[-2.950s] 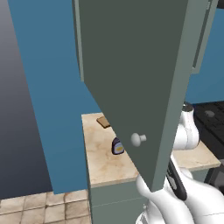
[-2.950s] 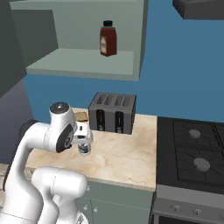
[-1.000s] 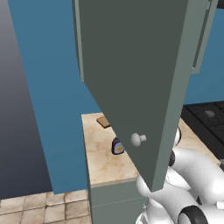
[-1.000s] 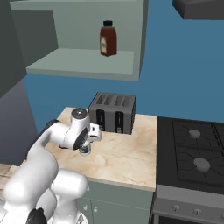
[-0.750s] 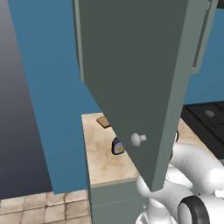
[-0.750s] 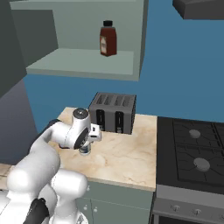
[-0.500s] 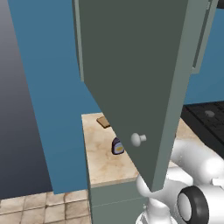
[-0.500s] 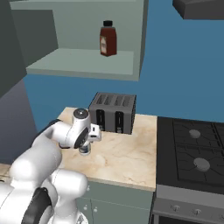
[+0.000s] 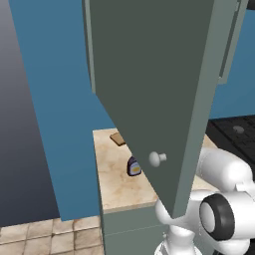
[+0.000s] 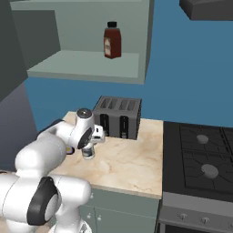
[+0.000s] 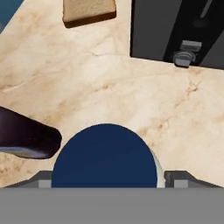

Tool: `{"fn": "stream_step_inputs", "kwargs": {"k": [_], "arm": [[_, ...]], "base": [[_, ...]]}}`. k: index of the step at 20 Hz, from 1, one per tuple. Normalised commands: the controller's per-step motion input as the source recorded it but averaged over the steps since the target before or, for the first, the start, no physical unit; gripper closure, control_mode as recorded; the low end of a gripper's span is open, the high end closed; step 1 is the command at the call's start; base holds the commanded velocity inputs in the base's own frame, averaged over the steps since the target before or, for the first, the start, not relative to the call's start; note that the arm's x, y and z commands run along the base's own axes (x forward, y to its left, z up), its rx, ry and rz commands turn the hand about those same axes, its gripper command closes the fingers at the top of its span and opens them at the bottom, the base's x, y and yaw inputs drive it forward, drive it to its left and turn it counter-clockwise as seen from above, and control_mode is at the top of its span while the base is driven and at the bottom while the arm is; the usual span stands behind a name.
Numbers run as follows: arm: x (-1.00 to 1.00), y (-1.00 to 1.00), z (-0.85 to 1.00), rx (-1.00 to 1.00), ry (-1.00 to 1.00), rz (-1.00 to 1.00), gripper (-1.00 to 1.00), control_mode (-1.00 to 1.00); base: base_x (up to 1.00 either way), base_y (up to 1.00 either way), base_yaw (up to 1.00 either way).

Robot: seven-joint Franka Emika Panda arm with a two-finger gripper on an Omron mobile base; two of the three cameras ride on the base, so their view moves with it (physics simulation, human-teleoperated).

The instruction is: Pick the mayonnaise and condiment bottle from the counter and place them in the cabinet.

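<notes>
The mayonnaise (image 11: 105,159) is a jar with a round dark blue lid. It stands on the beige marbled counter (image 11: 109,87), directly under my hand. My gripper (image 11: 109,178) is open, one finger on each side of the lid and close to it. From the right base camera, the gripper (image 10: 88,153) points down at the counter (image 10: 123,164), left of the toaster. The condiment bottle (image 10: 112,40), dark with a yellow patch, stands on the counter left of the jar. The cabinet door (image 9: 149,74) hangs wide open, showing its round knob (image 9: 156,159).
A black toaster (image 10: 118,117) stands just right of the gripper and close to the jar (image 11: 175,30). A slice of bread (image 11: 89,11) lies behind it. Another bottle, brown with a dark cap, stands upright on the shelf of the cabinet. A black stove (image 10: 200,159) adjoins the counter on the right.
The arm's elbow has sunk lower and further forward while the hand stays over the jar. The bottle, toaster and bread have not moved.
</notes>
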Motion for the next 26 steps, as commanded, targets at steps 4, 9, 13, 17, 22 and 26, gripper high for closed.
{"fn": "stream_step_inputs", "kwargs": {"k": [4,9,13,17,22,26], "arm": [[-0.10,0.00,0.00,0.00,0.00,0.00,1.00,-1.00],[-0.27,0.00,0.30,-0.03,-0.04,0.00,1.00,-1.00],[-0.27,0.05,0.42,-0.06,-0.03,0.00,1.00,-1.00],[-0.19,0.04,0.39,-0.03,-0.01,0.00,1.00,-1.00],[-0.16,0.00,0.36,0.00,0.00,-0.01,1.00,-1.00],[-0.19,0.00,0.48,-0.02,-0.01,-0.03,1.00,-1.00]], "base": [[0.00,0.00,0.00],[0.00,0.00,0.00],[0.00,0.00,0.00],[0.00,0.00,0.00],[0.00,0.00,0.00],[0.00,0.00,0.00]]}}
